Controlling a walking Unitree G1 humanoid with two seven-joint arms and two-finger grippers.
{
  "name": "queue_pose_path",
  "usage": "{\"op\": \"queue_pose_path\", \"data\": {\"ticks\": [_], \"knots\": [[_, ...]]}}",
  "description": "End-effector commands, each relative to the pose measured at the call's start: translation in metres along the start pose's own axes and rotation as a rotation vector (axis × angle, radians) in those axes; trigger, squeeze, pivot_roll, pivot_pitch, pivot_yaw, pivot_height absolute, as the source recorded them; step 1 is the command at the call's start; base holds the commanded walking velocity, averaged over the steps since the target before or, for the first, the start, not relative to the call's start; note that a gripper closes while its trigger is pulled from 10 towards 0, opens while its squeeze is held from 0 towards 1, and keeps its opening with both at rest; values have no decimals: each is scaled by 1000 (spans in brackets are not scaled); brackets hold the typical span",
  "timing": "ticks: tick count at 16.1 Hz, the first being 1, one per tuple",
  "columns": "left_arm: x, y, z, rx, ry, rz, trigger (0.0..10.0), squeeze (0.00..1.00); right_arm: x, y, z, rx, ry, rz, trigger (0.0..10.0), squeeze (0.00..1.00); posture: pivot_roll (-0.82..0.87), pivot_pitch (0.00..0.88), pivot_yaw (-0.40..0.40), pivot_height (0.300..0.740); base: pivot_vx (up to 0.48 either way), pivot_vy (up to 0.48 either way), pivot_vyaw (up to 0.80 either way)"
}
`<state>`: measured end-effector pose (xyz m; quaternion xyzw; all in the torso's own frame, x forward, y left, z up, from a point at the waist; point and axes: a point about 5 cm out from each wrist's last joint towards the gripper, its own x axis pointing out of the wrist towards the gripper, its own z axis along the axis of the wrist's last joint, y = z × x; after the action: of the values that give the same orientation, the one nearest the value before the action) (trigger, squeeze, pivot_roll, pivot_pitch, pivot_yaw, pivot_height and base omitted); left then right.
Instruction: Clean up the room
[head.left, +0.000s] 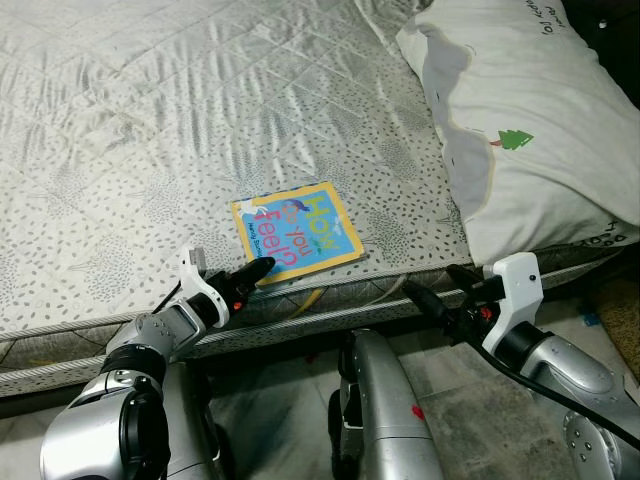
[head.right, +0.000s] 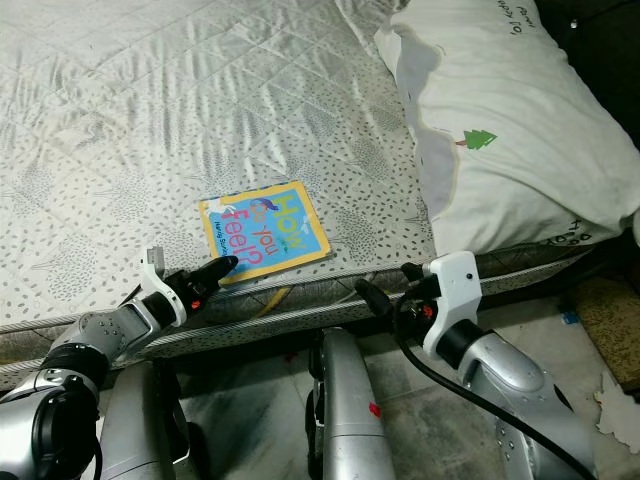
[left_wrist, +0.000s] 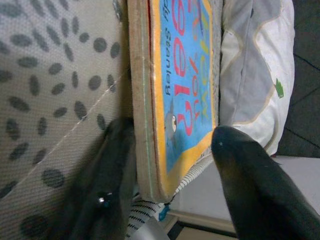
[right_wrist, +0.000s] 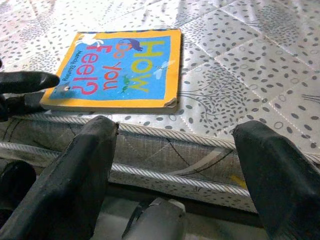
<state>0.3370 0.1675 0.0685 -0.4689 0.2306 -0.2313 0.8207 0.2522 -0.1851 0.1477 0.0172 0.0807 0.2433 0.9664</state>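
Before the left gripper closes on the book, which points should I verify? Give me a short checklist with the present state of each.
1. Left gripper at the near corner of the thin blue and yellow picture book: ok.
2. Left fingers open, one on each side of that corner: ok.
3. Book lying flat on the grey dotted quilted mattress near its front edge: ok.
4. Nothing on top of the book: ok.
5. Right gripper open, apart from the book, off the mattress edge: ok.
6. White pillow with a green tree print apart from the book: ok.
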Motion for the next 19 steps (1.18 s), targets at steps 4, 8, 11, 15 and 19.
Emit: {"op": "queue_pose_path", "data": {"ticks": [4,8,11,15,19], "knots": [[0,6,-14,-16,48,31,0,0,-1,-7,-1,-8,-8,-56,10000,0,-268,223,-90,533,0,0,0],[0,7,-13,-16,31,35,0,0,0,-11,-2,-17,-15,-83,10000,0,-268,223,-90,533,0,0,0],[-1,10,-4,24,-50,80,0,0,1,-12,-2,-12,-27,-96,10000,0,-268,223,-90,533,0,0,0],[-3,11,-4,32,-50,76,0,0,3,-10,-4,-5,-29,-96,10000,0,-262,224,-89,533,0,0,0],[-7,15,2,123,-70,113,0,0,8,-10,-5,1,-40,-107,10000,0,-246,208,-79,533,0,0,0]]}}
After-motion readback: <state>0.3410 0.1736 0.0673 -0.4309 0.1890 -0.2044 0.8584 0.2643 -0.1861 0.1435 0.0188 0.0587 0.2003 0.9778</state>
